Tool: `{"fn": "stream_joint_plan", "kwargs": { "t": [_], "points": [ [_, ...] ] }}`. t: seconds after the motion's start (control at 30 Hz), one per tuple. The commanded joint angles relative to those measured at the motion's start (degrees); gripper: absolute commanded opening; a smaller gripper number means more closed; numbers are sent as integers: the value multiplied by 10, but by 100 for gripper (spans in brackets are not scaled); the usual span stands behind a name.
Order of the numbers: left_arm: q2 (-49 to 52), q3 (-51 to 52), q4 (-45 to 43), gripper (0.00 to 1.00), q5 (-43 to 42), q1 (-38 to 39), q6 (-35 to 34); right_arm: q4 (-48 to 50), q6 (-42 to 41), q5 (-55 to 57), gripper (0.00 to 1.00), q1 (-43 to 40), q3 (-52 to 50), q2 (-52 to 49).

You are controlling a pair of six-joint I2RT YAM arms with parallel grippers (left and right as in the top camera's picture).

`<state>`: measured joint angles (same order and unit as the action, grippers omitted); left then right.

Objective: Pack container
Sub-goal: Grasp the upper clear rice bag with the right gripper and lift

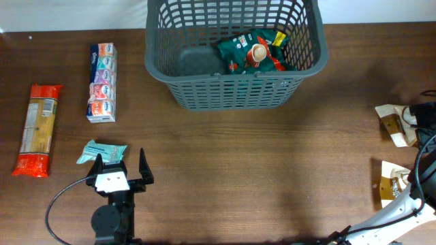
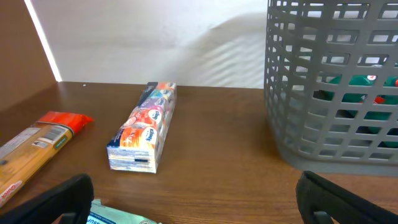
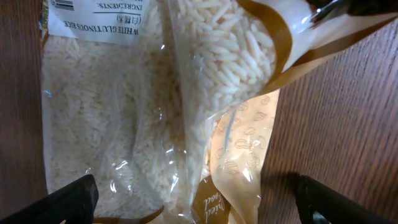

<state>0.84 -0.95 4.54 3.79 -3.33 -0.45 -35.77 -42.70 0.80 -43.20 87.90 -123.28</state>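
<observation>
Container [image 1: 231,92]: far side of table [image 1: 259,170], about centre. Stands upright on its base, mouth up. Long axis runs left-right across the table. From the left wrist view its slotted wall [image 2: 329,93] fills the right of the view, green and red showing through the slots.

Inside, right half: green snack packet [image 1: 255,51], lying at a tilt. Left half of the base shows bare.

Left gripper [image 1: 120,162]: near table edge, left of centre, well apart from the container. Fingers spread wide, holding nothing. Teal packet [image 1: 102,151] lies just by its left finger; contact cannot be told. In the wrist view the packet [image 2: 118,216] shows only at the bottom edge.

Right gripper [image 3: 199,205]: fingers spread wide, poised over two rice bags, gripping neither. Clear bag of white rice [image 3: 106,124] lies flat; gold-trimmed bag [image 3: 230,56] overlaps it. Overhead, the arm sits at the far right edge with the bags [image 1: 392,122] beside it.

Left of container, well apart: long multicoloured carton [image 1: 102,82], long axis pointing away from the robot. Further left: pasta packet [image 1: 39,129] with red ends, roughly parallel to it
</observation>
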Motion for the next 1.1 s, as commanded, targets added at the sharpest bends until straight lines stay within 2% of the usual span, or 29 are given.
{"fn": "stream_joint_plan", "kwargs": {
  "t": [0.0,0.07,0.17,0.2,0.23,0.53,0.77,1.07],
  "points": [
    [-5,4,0,99,-6,2,-6,-2,3,-6,87,-3,-7,-35],
    [-5,4,0,99,-6,2,-6,-1,5,-6,67,-3,-7,-35],
    [-5,4,0,99,-6,2,-6,1,5,-6,22,-3,-7,-35],
    [-5,4,0,99,-6,2,-6,2,5,-6,11,-3,-7,-35],
    [-5,4,0,99,-6,2,-6,2,5,-6,4,-3,-7,-35],
    [-5,4,0,99,-6,2,-6,2,5,-20,4,-3,-7,-35],
    [-5,4,0,99,-6,2,-6,6,38,-85,4,1,5,-32],
    [-5,4,0,99,-6,2,-6,-33,126,-107,4,54,117,30]
  ]
}}
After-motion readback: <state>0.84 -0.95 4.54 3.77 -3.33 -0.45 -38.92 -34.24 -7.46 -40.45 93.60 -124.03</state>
